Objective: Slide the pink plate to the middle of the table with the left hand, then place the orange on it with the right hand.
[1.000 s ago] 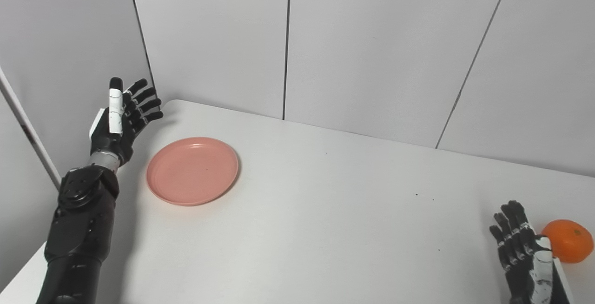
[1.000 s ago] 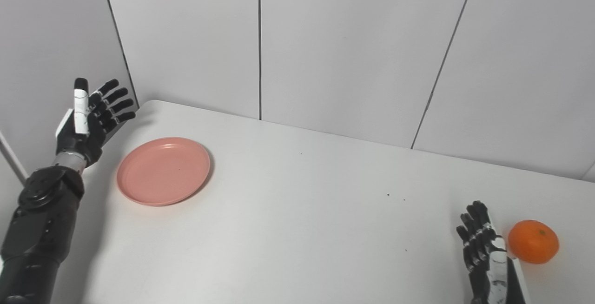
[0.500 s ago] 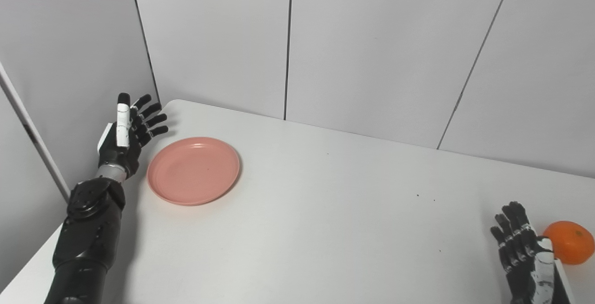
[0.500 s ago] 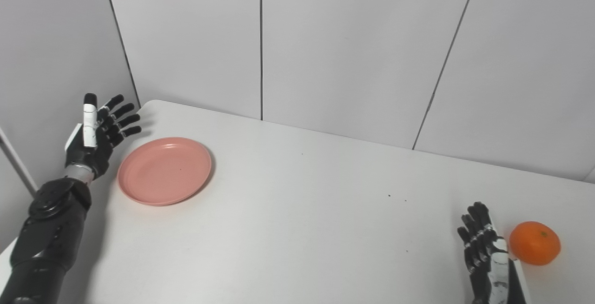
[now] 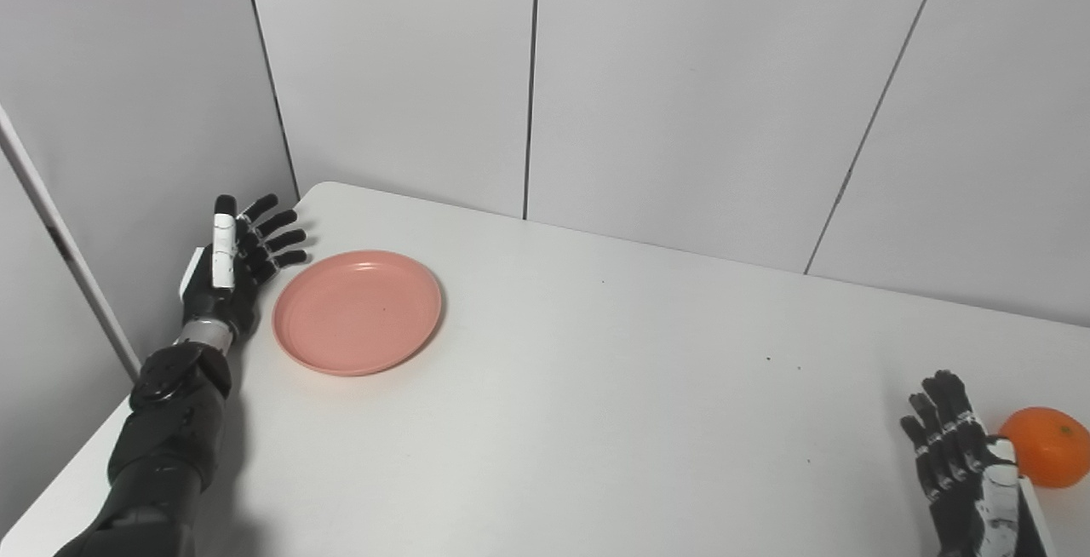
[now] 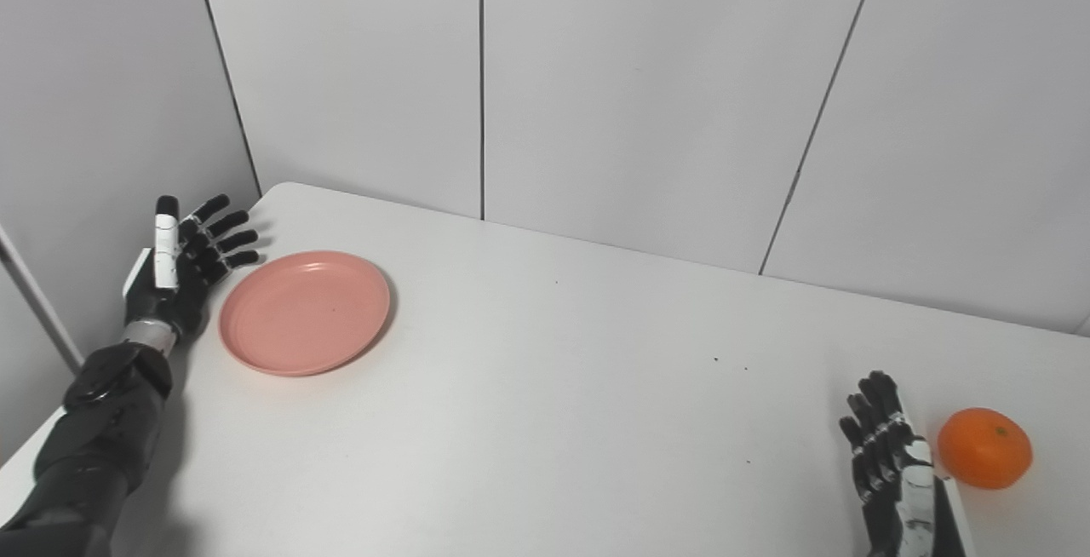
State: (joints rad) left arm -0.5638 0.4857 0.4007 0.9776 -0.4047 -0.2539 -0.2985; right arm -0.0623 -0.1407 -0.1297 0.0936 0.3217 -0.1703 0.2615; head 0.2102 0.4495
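Observation:
The pink plate [image 5: 358,312] lies flat near the far left corner of the white table [image 5: 596,387]. My left hand [image 5: 234,263] is open, fingers spread, just left of the plate's rim and low over the table edge; I cannot tell whether it touches the rim. The orange [image 5: 1052,446] sits at the near right, partly cut off by the picture's edge in the left eye view and whole in the right eye view [image 6: 984,448]. My right hand [image 6: 890,467] is open just left of the orange, holding nothing.
Grey wall panels [image 5: 681,89] stand close behind the table and along its left side. A white post [image 5: 68,259] slants beside the left arm. The table's left edge runs under my left forearm [image 5: 166,446].
My left hand has come down, ending lower and closer to the plate's left rim. The right hand, plate and orange have kept their places; the view shifted slightly.

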